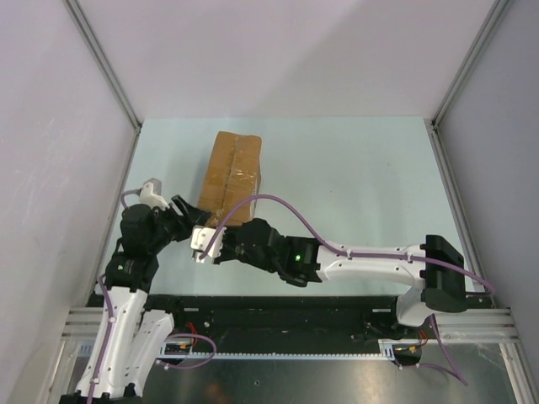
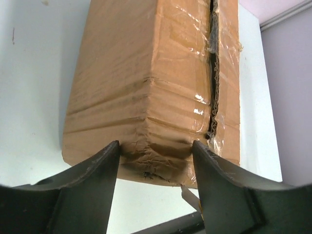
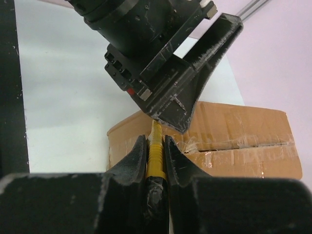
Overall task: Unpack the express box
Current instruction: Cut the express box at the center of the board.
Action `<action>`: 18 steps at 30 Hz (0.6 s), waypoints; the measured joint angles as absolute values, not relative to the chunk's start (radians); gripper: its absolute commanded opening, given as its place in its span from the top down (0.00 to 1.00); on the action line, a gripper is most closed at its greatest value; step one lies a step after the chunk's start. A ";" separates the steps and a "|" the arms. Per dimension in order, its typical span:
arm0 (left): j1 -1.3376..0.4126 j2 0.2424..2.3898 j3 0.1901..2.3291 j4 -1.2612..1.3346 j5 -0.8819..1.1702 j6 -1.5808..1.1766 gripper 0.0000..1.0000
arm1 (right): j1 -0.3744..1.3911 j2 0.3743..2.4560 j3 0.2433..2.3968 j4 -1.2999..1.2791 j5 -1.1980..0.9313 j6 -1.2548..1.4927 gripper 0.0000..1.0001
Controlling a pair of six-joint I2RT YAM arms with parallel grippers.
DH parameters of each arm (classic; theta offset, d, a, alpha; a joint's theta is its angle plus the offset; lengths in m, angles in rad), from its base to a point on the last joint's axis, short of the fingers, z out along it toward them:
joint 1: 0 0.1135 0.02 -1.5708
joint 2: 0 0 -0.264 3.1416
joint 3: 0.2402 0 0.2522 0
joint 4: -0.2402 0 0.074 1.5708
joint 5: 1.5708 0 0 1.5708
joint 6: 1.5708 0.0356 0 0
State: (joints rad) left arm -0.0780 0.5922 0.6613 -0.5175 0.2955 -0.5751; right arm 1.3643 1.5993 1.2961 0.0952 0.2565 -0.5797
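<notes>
The express box (image 1: 233,174), a brown taped carton, lies on the pale table behind both grippers. Its taped seam (image 2: 211,73) gapes as a dark slit along its length. My left gripper (image 2: 155,146) is open, its fingers (image 2: 100,170) standing either side of the box's crumpled near corner (image 2: 156,156). In the top view the left gripper (image 1: 189,211) sits at the box's near end. My right gripper (image 3: 155,141) is shut on a yellow utility knife (image 3: 156,151), just in front of the box (image 3: 234,131) and under the left gripper's finger (image 3: 190,92). The blade tip (image 2: 187,196) shows below the box corner.
Grey walls and slanted metal posts (image 1: 101,59) close in the table on the left, right and back. A black rail (image 1: 286,316) runs along the near edge by the arm bases. A purple cable (image 1: 278,202) arches over the right arm.
</notes>
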 measured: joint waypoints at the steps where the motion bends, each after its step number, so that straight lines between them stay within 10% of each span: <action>1: -0.078 0.582 0.653 -0.513 0.295 -0.587 0.46 | 1.364 1.599 1.295 0.095 0.253 -0.580 1.00; 7: -0.073 0.578 0.628 -0.485 0.291 -0.622 0.65 | 1.364 1.597 1.268 0.128 0.254 -0.610 1.00; 18: -0.074 0.583 0.624 -0.476 0.287 -0.619 0.70 | 1.366 1.567 1.176 0.226 0.244 -0.709 1.00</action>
